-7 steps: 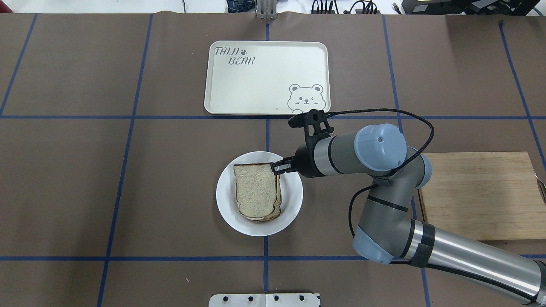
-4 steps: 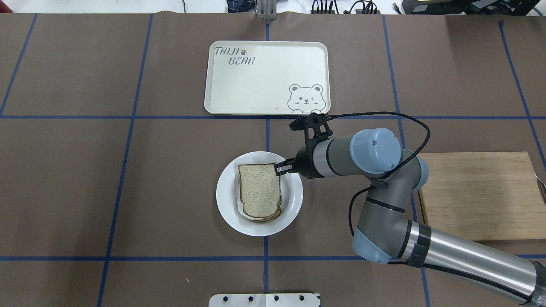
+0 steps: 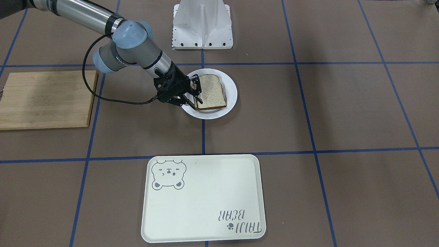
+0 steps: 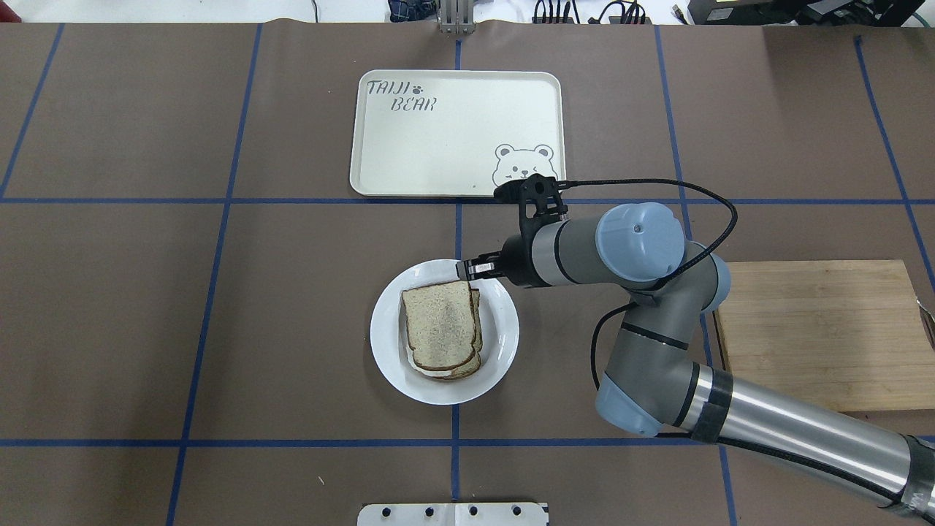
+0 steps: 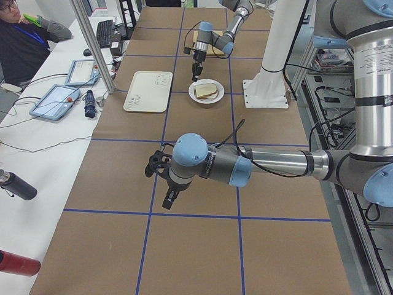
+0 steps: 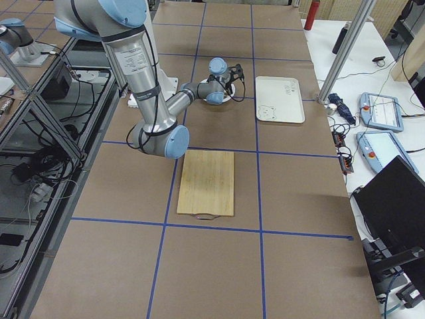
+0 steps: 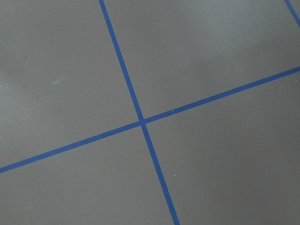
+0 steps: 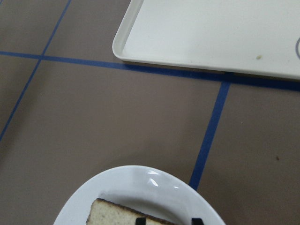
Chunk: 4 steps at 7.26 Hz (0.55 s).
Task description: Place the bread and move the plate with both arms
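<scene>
The bread (image 4: 438, 324) lies flat on top of a second slice, which shows a white edge beneath it, on the white plate (image 4: 504, 332). It also shows in the front view (image 3: 211, 91) and, as a corner, in the right wrist view (image 8: 112, 213). My right gripper (image 4: 467, 270) is open and empty, just off the bread's far right corner over the plate's rim (image 3: 231, 92). Its fingertips (image 8: 139, 220) stand apart. My left gripper (image 5: 167, 201) hangs over bare table far to the left. It shows only in the exterior left view, so I cannot tell its state.
The cream bear tray (image 4: 409, 146) lies beyond the plate, close to my right wrist. A wooden cutting board (image 4: 818, 336) lies to the right, beside my right arm's elbow. A white base mount (image 3: 202, 24) stands at the near table edge.
My right gripper has let go of the bread's corner and drawn back towards the tray. The bread has shifted slightly left and now rests on the lower slice.
</scene>
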{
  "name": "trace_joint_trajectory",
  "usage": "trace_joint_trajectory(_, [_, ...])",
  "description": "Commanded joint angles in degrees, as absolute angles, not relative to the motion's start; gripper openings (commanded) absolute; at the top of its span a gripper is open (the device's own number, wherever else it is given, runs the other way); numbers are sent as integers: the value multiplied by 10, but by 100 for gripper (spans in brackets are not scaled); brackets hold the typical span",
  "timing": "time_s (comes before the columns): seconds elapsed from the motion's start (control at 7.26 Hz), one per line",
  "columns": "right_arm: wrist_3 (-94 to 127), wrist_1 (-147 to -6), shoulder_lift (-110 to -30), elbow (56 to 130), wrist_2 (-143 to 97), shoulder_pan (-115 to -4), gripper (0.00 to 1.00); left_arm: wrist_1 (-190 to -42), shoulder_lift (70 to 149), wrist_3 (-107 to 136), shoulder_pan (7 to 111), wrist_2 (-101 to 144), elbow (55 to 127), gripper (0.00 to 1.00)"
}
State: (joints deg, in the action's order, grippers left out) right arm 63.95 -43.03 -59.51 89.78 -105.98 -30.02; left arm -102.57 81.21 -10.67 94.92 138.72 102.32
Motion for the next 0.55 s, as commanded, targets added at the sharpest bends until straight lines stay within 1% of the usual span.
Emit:
trace_joint_trajectory(0.0, [644,-481,-596,909,-1134,-380,100,-1027,814,-107,949,1390,1031,98])
trace_joint_trajectory(0.14, [633,-547,-599,916,-1156,-427,100,-1067,813,-105,949,1391,1047,98])
trace_joint_trajectory(0.28, [597,-615,-605,915,-1172,-465,100,-1117,813,-90,948,1390,1042,98])
trace_joint_trajectory(0.41, [508,-684,-613,917,-1183,-501,100,-1151,823,-40,942,1390,1042,98])
